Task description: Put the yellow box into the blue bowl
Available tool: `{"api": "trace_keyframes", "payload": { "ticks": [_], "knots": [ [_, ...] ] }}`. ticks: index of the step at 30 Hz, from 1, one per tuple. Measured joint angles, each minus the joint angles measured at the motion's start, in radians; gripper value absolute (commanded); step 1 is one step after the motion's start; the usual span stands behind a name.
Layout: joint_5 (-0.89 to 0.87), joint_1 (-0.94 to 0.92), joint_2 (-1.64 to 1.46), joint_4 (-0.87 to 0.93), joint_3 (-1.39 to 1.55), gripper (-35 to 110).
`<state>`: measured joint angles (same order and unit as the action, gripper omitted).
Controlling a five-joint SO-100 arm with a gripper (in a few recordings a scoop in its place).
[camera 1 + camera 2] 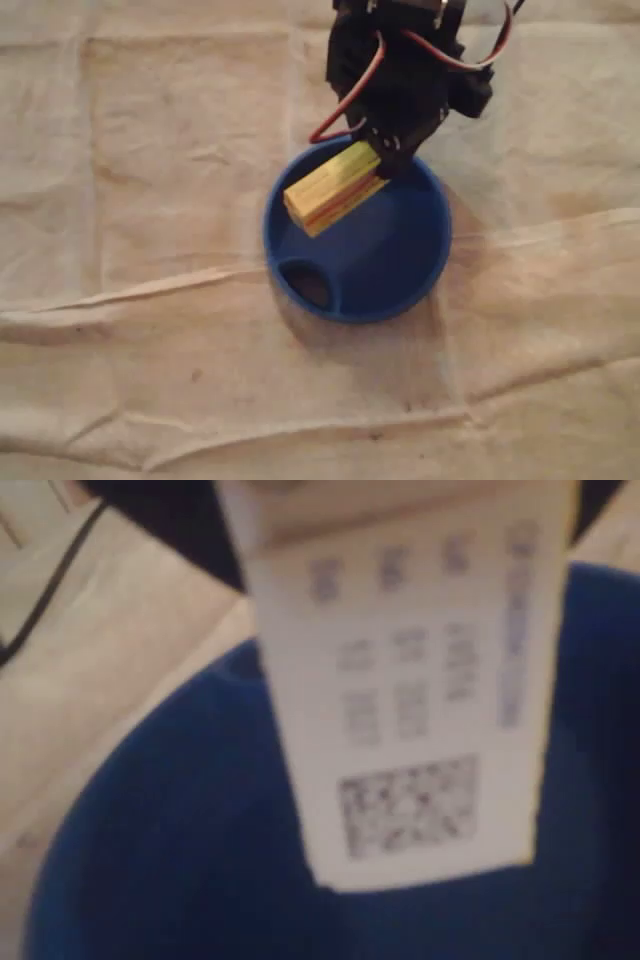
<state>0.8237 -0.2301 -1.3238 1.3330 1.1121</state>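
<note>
Jaws: clamped on one end of the long yellow cardboard box (pixel 330 190).
Beneath jaws: round blue plastic bowl (pixel 400 262), with the box above its inside.
Around: creased cream cloth (pixel 150 200) covering the tabletop.

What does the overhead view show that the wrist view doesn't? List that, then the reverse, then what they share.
Overhead view: the black gripper shut on one end of the yellow rectangular box, the box's orange stripe, red wires, the whole rim of the round blue bowl, and a dark oval opening near that rim.
Wrist view: the box's white printed face with a blurred square code, and a thin black cable at left.
Both: the box held over the bowl's inside, with creased cream cloth around.
</note>
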Motion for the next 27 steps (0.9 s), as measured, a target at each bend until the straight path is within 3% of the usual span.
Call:
{"api": "trace_keyframes", "payload": {
  "ticks": [12,22,27],
  "knots": [
    [-0.008,-0.002,0.008,0.002,-0.123,24],
    [-0.008,-0.002,0.005,0.074,-0.123,-2],
    [-0.012,-0.002,-0.086,0.109,-0.123,1]
  ]
}}
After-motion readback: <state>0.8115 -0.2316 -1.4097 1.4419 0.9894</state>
